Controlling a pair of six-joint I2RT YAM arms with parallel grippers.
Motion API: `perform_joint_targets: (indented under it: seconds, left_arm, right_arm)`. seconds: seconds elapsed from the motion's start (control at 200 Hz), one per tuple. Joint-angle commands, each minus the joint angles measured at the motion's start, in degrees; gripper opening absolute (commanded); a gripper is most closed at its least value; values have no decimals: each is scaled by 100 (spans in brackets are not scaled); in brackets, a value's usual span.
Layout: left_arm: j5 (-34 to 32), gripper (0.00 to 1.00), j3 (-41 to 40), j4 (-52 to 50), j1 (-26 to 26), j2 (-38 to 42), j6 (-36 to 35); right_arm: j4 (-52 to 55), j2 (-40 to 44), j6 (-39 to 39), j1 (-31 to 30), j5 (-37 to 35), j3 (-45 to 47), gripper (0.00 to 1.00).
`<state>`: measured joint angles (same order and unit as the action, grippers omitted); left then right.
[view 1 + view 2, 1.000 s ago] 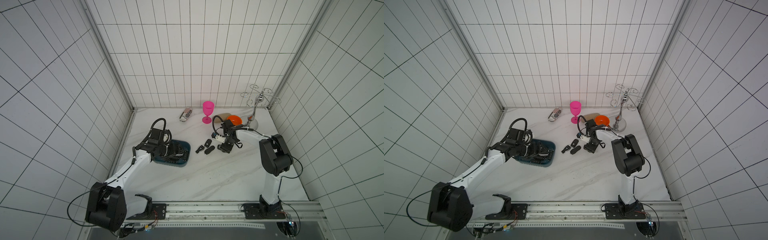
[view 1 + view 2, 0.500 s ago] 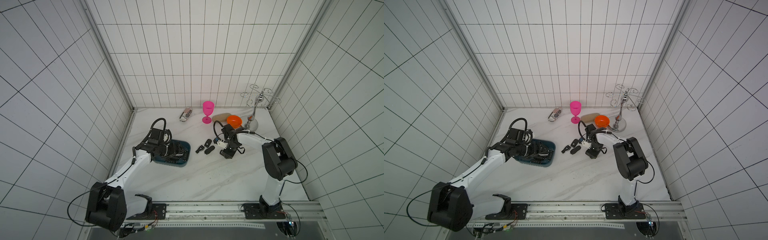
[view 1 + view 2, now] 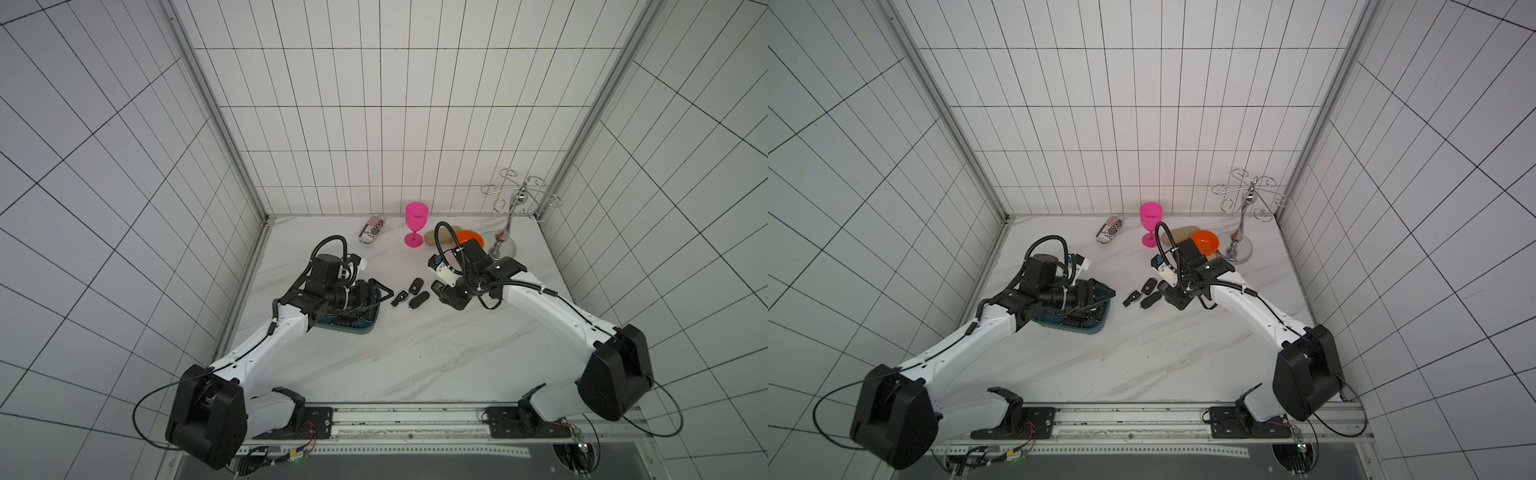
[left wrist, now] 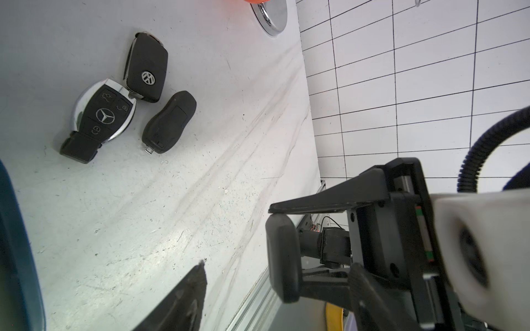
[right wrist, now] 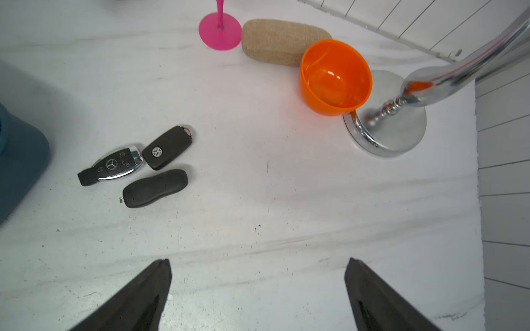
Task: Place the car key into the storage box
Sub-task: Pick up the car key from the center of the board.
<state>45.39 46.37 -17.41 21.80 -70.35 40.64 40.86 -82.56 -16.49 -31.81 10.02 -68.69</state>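
Observation:
Three black car keys lie together on the white table: a chrome-edged one (image 5: 114, 166), a flip key (image 5: 167, 149) and a plain fob (image 5: 155, 187); in a top view they cluster mid-table (image 3: 409, 294). The teal storage box (image 3: 353, 328) sits just left of them, mostly covered by my left arm. My left gripper (image 3: 384, 291) hovers open over the box's right end, pointing at the keys. My right gripper (image 5: 258, 266) stands open just right of the keys (image 3: 440, 289), nothing between its fingers (image 5: 160, 275).
Along the back wall stand a pink goblet (image 3: 415, 224), a tan case (image 3: 446, 235), an orange bowl (image 3: 471, 239), a chrome stand (image 3: 505, 245) and a patterned pouch (image 3: 371, 229). Tiled walls close three sides.
My right arm's elbow has swung out toward the front right, while its gripper stays beside the keys. The left gripper has risen and moved toward the keys; the keys have not moved.

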Motion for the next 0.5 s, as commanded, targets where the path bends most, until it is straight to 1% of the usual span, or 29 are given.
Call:
perform_joint_targets:
  seconds: [0.0, 0.135, 0.305, 0.495]
  left_arm:
    - [365, 85, -50, 852, 117, 21, 483]
    - [436, 84, 27, 1037, 228, -73, 606]
    - [207, 83, 86, 964, 336, -215, 509]
    - [-11, 82, 162, 744, 471, -350, 348]
  right_arm:
    - [-526, 209, 613, -225, 588, 119, 0]
    - [-545, 130, 753, -519, 706, -60, 0]
    - [-681, 82, 984, -849, 822, -112, 0]
    - [-826, 4, 1103, -1214, 622, -93, 0]
